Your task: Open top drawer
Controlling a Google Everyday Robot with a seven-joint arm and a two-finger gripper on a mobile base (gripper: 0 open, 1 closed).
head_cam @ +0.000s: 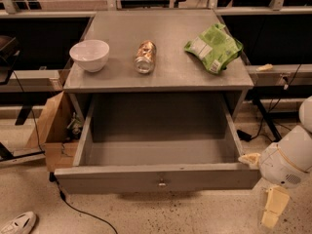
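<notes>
The top drawer (pixel 117 178) is a wide matte grey drawer with a small brass knob (pixel 161 183) at the middle of its front. It stands pulled far out of the grey cabinet (pixel 161 79), and its deep plain box shows nothing inside. My gripper (pixel 271 209) is at the lower right, just outside the drawer's right front corner and well above the floor. It is apart from the knob and holds nothing that I can see. The white arm (pixel 288 161) rises behind it.
On the cabinet top are a white bowl (pixel 89 55), a can on its side (pixel 145 57) and a green snack bag (pixel 213 48). A cardboard box (pixel 53 130) stands left of the cabinet. A cable (pixel 78 209) and a shoe (pixel 17 223) lie on the floor.
</notes>
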